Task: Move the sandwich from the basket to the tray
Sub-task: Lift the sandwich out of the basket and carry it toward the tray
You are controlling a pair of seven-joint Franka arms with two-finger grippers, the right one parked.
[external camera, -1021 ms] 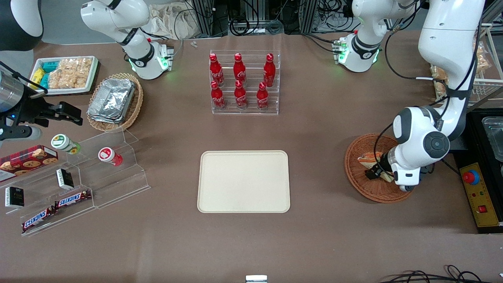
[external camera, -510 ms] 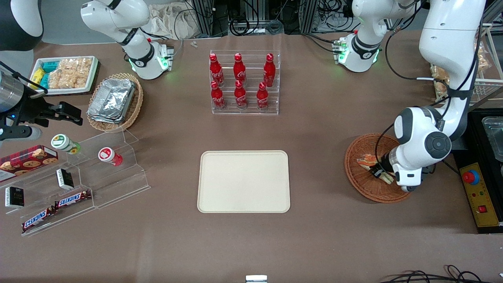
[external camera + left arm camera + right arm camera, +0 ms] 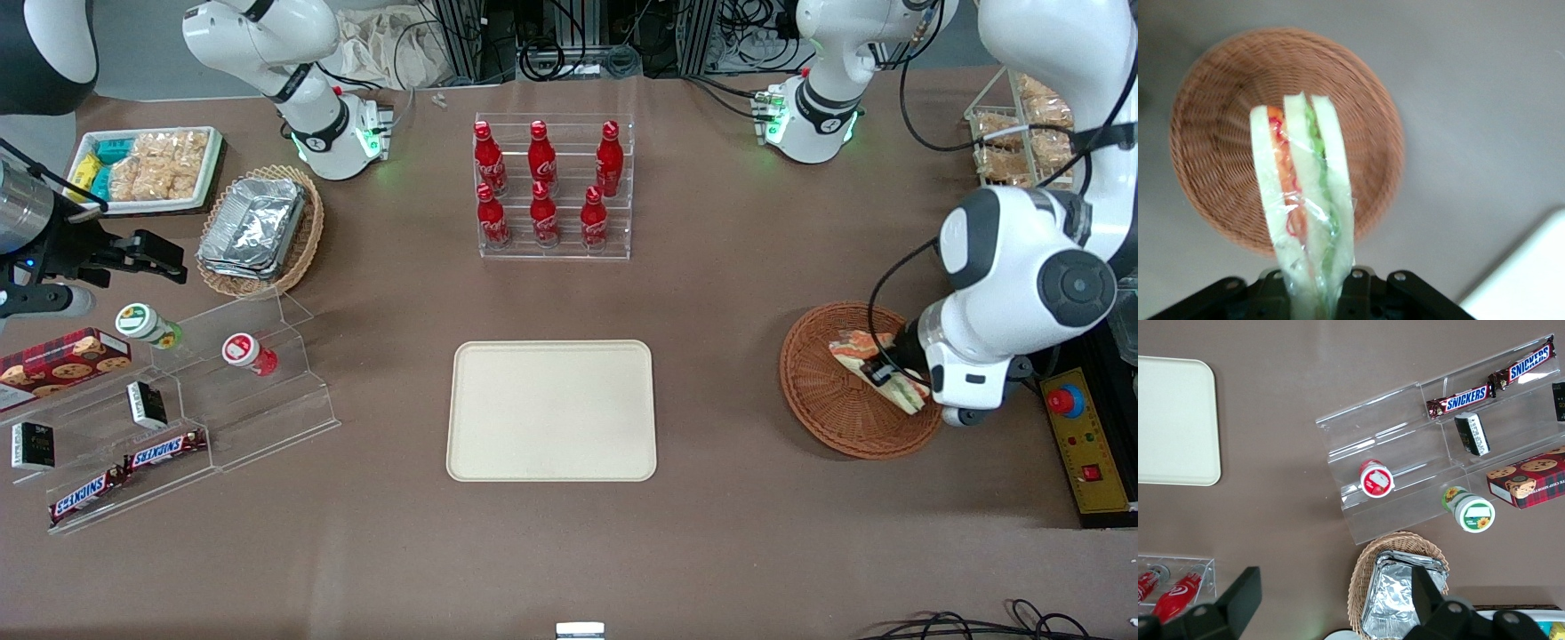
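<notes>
The gripper (image 3: 882,372) hangs over the basket (image 3: 822,404) at the working arm's end of the table, closed on the sandwich (image 3: 867,356); the tray (image 3: 551,411) lies well apart, mid-table

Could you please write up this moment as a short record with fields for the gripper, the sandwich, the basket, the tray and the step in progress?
gripper: the gripper is above the basket, shut on the sandwich
sandwich: the sandwich, wrapped in clear film, is held at one end between the fingers, clear of the wicker
basket: the basket sits toward the working arm's end of the table, with nothing else seen in it
tray: the tray is bare, well apart from the basket
step: sandwich picked up, not yet carried to the tray
</notes>
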